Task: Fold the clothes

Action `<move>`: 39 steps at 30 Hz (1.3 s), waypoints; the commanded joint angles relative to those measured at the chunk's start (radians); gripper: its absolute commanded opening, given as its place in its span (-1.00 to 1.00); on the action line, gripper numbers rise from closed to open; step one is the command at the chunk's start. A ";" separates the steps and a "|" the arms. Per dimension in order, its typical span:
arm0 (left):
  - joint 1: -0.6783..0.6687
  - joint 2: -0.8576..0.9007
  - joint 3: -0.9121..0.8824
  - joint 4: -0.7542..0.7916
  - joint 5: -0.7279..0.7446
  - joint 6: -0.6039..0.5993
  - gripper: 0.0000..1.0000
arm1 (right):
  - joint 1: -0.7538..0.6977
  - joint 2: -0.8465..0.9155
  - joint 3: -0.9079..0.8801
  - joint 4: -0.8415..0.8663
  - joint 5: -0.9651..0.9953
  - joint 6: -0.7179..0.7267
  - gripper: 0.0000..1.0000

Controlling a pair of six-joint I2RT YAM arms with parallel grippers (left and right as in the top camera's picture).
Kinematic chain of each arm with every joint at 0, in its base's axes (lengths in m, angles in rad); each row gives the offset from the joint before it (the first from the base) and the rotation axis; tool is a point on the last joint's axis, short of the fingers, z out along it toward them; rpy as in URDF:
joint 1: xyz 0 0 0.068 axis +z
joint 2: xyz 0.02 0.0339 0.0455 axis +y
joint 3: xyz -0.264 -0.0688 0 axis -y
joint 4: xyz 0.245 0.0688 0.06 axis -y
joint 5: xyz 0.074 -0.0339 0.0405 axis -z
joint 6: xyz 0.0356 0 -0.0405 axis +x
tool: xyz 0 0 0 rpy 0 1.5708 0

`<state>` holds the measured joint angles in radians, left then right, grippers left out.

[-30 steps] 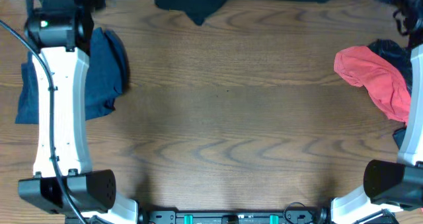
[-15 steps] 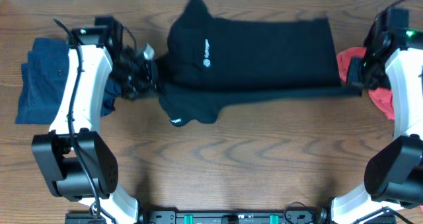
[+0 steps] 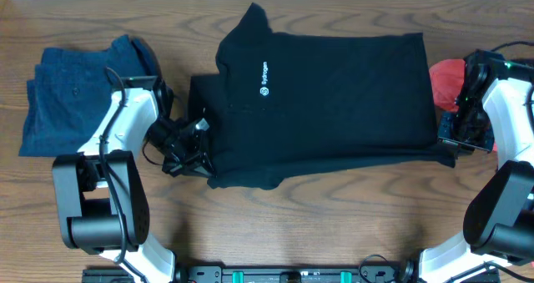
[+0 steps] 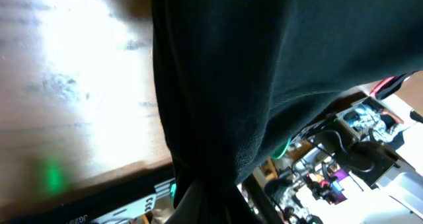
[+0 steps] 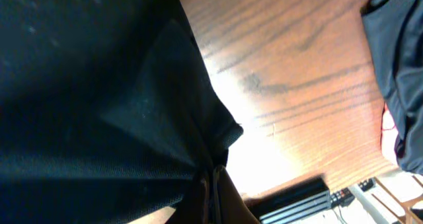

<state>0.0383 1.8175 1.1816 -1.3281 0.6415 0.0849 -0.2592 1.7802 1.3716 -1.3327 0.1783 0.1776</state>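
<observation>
Both claws clamped on black polo shirt (image 3: pixel 334 91): left claw (image 3: pixel 190 145) at one near corner, right claw (image 3: pixel 449 141) at other. Shirt spread mid-desk (image 3: pixel 317 224). Advice: keep edge taut, move evenly.

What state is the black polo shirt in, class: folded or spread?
Mostly spread: the black polo shirt lies wide and flat, logo facing up.
</observation>
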 commanded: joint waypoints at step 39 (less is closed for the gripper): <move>0.006 -0.274 -0.127 0.657 -0.073 -0.274 -0.88 | -0.014 -0.013 -0.103 0.452 -0.236 0.027 -0.97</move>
<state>0.0383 1.5303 1.0569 -0.6952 0.5831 -0.1692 -0.2607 1.7802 1.2694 -0.8948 -0.0547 0.2184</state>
